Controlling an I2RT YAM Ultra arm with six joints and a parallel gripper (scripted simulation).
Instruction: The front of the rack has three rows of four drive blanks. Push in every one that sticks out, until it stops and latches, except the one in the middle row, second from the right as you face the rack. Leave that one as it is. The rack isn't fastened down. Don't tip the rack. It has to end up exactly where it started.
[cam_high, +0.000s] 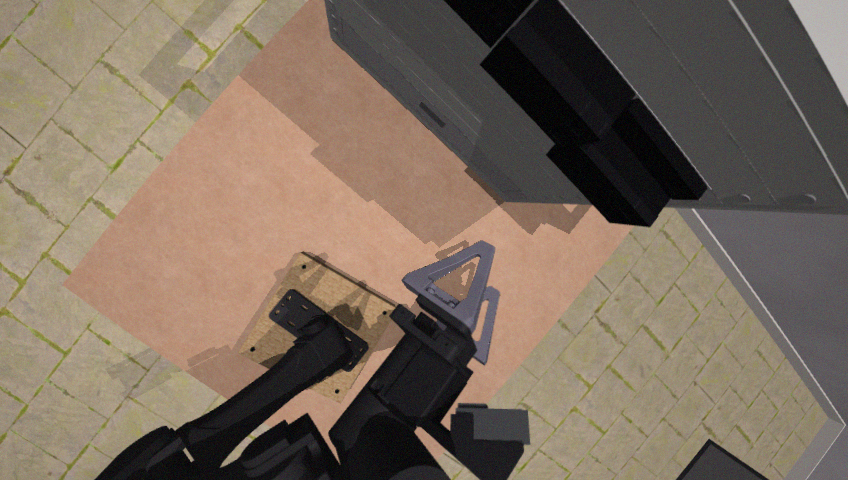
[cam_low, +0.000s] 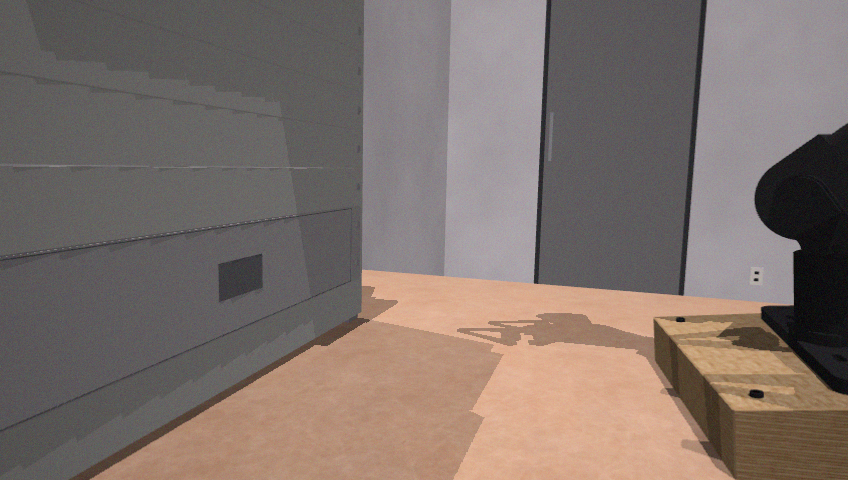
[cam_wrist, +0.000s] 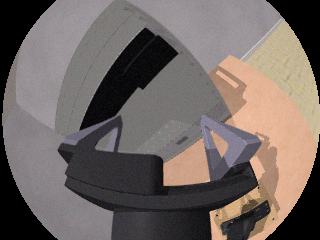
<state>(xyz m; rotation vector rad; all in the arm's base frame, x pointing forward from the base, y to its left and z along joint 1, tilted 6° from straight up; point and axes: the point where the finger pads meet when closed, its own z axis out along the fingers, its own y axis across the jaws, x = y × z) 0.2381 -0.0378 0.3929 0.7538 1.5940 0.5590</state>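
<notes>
The grey rack (cam_high: 416, 53) (cam_low: 148, 196) (cam_wrist: 190, 87) stands at the back of the peach table top (cam_high: 208, 208) (cam_low: 535, 416). Black blocks (cam_high: 565, 107) step out from its upper right part in the overhead view; they also show as a dark band in the wrist view (cam_wrist: 127, 74). I cannot tell the single blanks or rows apart. A small dark slot (cam_high: 431, 114) (cam_low: 239, 276) sits low on the grey face. My gripper (cam_high: 490, 270) (cam_wrist: 163, 140) is open and empty. It hangs in front of the rack's near corner, apart from it. It is out of the side view.
The arm's base (cam_high: 315, 324) (cam_low: 803, 237) is bolted to a wooden board (cam_high: 333, 285) (cam_low: 743, 416) on the table. Stone floor (cam_high: 59, 118) surrounds the table. A grey wall and a door (cam_low: 612, 148) stand behind.
</notes>
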